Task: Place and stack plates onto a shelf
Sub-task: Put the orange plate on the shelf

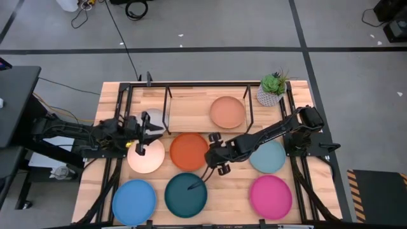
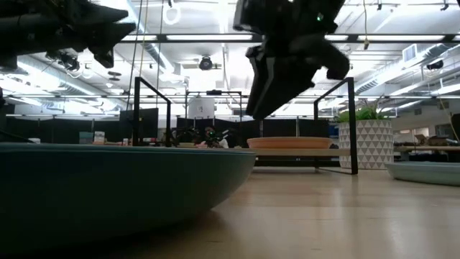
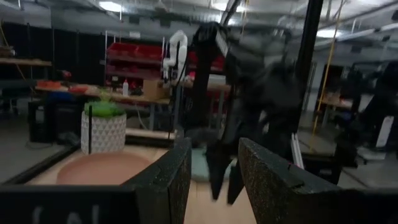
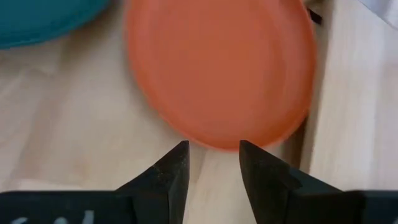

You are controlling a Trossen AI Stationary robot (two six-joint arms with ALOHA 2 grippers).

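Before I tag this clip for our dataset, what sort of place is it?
Probably a robotics lab or workshop: grey floor with loose cables, ceiling strip lights, red parts bins on shelving behind the wooden table.

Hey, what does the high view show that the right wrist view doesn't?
Only the high view: the left gripper above the cream plate, the peach plate on the shelf, and the magenta plate. Only the right wrist view: the right gripper open, empty, its fingertips at the orange plate's rim. Both: the orange plate, the dark teal plate and the tabletop.
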